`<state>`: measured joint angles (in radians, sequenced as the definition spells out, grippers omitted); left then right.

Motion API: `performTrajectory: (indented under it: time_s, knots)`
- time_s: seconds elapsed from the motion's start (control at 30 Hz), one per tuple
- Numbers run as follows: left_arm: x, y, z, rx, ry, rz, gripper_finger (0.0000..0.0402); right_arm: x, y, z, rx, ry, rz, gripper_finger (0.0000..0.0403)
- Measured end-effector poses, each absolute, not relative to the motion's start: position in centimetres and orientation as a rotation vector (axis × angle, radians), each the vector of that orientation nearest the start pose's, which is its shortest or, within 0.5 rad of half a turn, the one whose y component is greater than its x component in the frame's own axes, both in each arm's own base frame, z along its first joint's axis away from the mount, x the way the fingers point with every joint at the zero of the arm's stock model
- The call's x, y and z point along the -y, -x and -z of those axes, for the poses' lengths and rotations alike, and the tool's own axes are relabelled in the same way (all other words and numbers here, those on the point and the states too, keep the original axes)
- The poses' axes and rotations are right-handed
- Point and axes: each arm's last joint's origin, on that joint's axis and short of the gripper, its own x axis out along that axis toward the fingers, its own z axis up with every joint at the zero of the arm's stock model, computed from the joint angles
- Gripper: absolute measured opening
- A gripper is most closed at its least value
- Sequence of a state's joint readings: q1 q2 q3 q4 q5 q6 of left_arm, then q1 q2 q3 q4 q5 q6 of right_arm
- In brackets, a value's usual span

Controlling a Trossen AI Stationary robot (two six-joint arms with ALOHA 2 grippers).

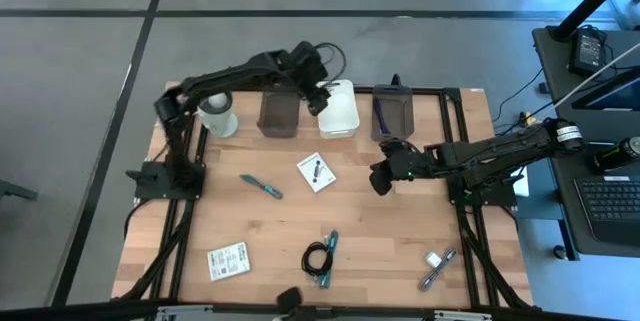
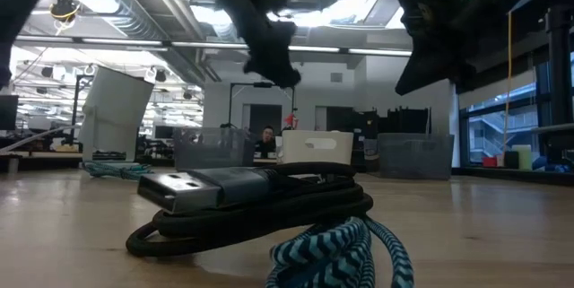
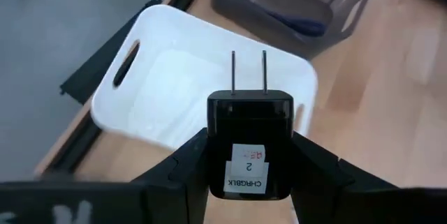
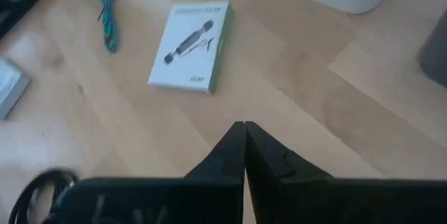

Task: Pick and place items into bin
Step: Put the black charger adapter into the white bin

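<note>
My left gripper [image 1: 322, 96] hangs over the white bin [image 1: 338, 111] at the far side of the table, shut on a small black cube, a plug adapter [image 3: 250, 144] with two metal prongs. My right gripper [image 1: 381, 176] is shut on nothing, above bare wood right of the white printed card [image 1: 316, 171]. Lying flat on the table are a bundled teal cable [image 1: 262, 187], a white packet [image 1: 228, 261], a black coiled cable [image 1: 318, 257] with a teal braided cable [image 1: 328, 261] beside it, and a silver metal piece [image 1: 438, 266]. My left gripper pinches the black cube between its two fingers, one finger [image 3: 185, 175] on each opposite side wall [image 3: 215, 147]. The labelled face [image 3: 248, 172] is toward the wrist camera and the prongs [image 3: 248, 70] point away from the wrist. The cube is lifted clear, above the white bin [image 3: 202, 77].
A grey bin [image 1: 279, 113] stands left of the white bin, and another grey bin [image 1: 392, 113] holding a purple item stands to its right. A white cup [image 1: 218, 113] sits at the far left. In the low view the black cable [image 2: 251, 203] fills the foreground. A small dark object [image 1: 288, 299] lies at the near edge.
</note>
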<state>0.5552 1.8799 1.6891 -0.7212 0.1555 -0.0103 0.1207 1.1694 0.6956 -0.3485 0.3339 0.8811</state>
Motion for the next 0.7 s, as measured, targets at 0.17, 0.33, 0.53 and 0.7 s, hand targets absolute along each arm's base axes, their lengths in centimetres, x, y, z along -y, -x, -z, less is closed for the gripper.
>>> performTrajectory:
  time_s: [0.17, 0.33, 0.53, 0.7]
  knots:
    - [-22.9, -38.2, -25.6, -0.946, 0.226, -0.302, 0.0144, -1.8, -22.6, -21.9, -0.637, -0.668, 0.554, 0.0009]
    - [-23.4, -40.1, -21.0, -1.080, 0.161, -0.218, 0.0144, -1.8, -22.6, -21.9, -0.626, -0.709, 0.570, 0.0009]
    - [-24.0, -41.2, -17.5, -1.153, 0.120, -0.171, 0.0148, -1.8, -22.6, -21.9, -0.616, -0.746, 0.583, 0.0009]
    - [-24.4, -41.5, -16.2, -1.169, 0.105, -0.169, 0.0150, -1.8, -22.6, -21.9, -0.610, -0.765, 0.591, 0.0009]
